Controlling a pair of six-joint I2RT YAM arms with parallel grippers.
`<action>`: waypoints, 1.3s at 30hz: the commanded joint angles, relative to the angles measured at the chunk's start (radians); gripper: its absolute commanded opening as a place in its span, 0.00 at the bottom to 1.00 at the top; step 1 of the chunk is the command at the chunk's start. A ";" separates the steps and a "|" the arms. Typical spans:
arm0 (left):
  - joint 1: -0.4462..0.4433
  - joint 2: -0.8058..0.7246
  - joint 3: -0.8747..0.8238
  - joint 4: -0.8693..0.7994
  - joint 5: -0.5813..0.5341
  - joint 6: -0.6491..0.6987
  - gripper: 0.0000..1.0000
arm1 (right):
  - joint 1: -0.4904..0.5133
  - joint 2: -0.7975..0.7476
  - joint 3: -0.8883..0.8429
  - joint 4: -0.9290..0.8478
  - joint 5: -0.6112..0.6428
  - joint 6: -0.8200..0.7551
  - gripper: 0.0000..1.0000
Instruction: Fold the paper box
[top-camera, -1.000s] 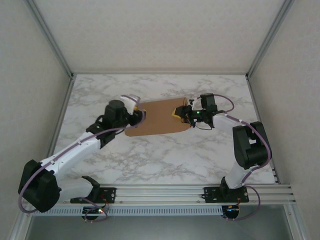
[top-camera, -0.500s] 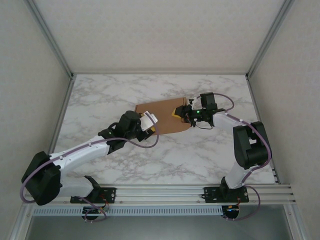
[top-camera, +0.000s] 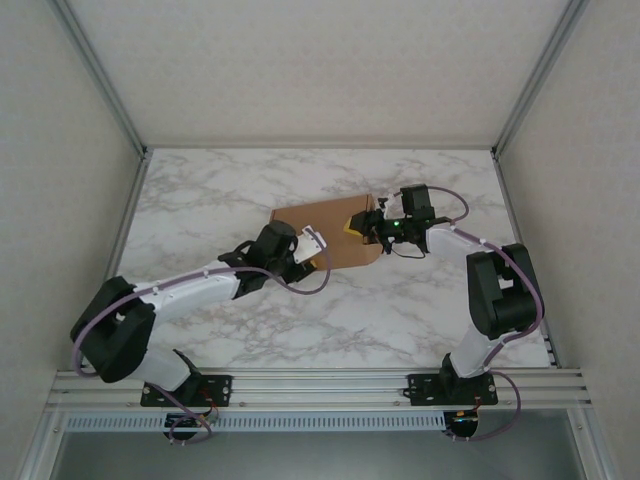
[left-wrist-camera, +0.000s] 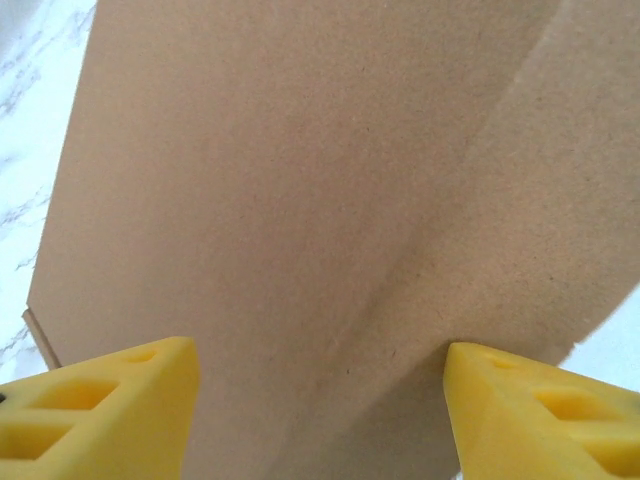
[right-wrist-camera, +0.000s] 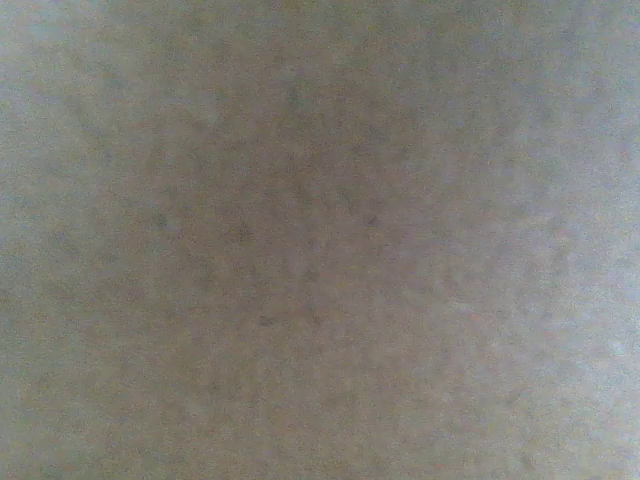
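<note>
The left gripper (left-wrist-camera: 318, 385), jaws spread wide, is facing the paper box (left-wrist-camera: 300, 180), lying directly ahead of its fingers.

no legible text, seemingly

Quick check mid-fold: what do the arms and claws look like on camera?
The left arm and right arm share bulky black joints, white tubular links and loose purple cables. The left claw has blocky yellow fingers with cut-out pockets; the right claw shows yellow too, with a green light on its wrist.
</note>
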 joint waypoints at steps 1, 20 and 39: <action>-0.007 0.045 0.043 0.057 -0.043 0.001 0.65 | 0.030 -0.032 -0.006 -0.036 -0.020 0.024 0.41; -0.007 0.119 0.035 0.182 -0.143 -0.009 0.26 | 0.055 -0.072 -0.031 -0.023 -0.022 0.064 0.38; 0.132 0.029 -0.021 0.059 0.056 0.041 0.63 | 0.024 -0.063 0.040 -0.174 -0.021 -0.054 0.39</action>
